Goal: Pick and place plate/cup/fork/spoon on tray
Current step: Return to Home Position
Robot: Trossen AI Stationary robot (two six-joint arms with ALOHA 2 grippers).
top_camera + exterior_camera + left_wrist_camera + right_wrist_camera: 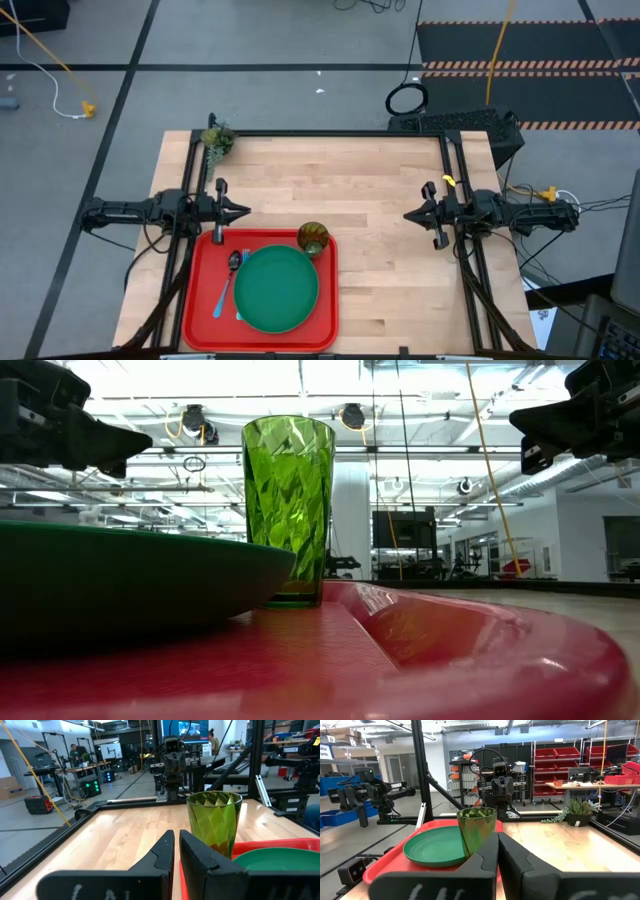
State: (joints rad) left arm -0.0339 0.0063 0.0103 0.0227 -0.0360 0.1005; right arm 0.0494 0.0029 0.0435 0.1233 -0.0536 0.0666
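Tableware all sits on the tray (196, 300); both arms hang idle at table's sides.

Left gripper (243, 211), fingers pressed together and holding nothing, hovers just beyond tray's far-left corner. On tray: fork (215, 237) and spoon (229, 283) along left side, plate (276, 289) at centre, cup (313, 239) upright at far-right corner, touching plate's rim. Right gripper (411, 214), likewise closed and empty, well right of tray.

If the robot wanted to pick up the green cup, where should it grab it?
Probably near the rim. The cup stands upright at the tray's far right corner, the plate close beside it, so coming straight down from above, fingers astride its open top, looks safest.
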